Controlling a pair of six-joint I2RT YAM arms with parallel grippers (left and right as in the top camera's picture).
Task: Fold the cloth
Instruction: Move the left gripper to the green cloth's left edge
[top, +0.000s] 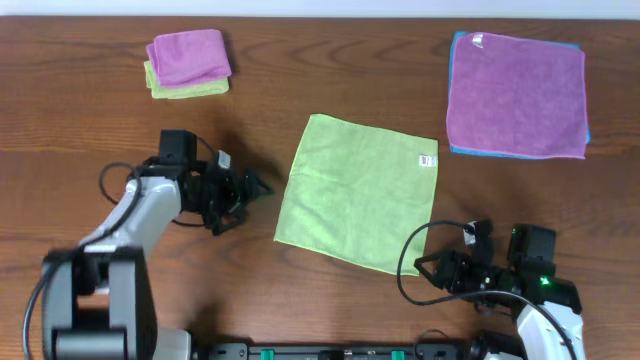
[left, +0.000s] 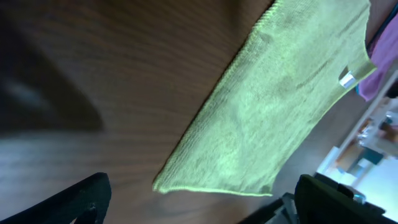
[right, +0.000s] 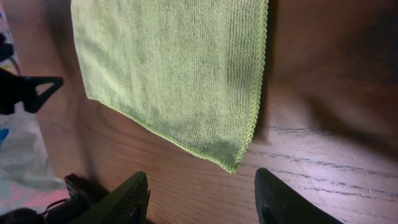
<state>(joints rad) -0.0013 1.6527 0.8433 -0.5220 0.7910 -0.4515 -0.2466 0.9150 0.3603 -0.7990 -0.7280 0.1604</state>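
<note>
A lime green cloth (top: 358, 192) lies flat and unfolded in the middle of the table, with a small white tag near its far right corner. My left gripper (top: 258, 188) is open and empty, just left of the cloth's left edge; the cloth's near left corner shows in the left wrist view (left: 273, 106). My right gripper (top: 428, 266) is open and empty, close to the cloth's near right corner, which lies between the fingers in the right wrist view (right: 180, 74).
A folded purple cloth on a folded green one (top: 187, 62) sits at the far left. A flat stack topped by a purple cloth (top: 516, 94) lies at the far right.
</note>
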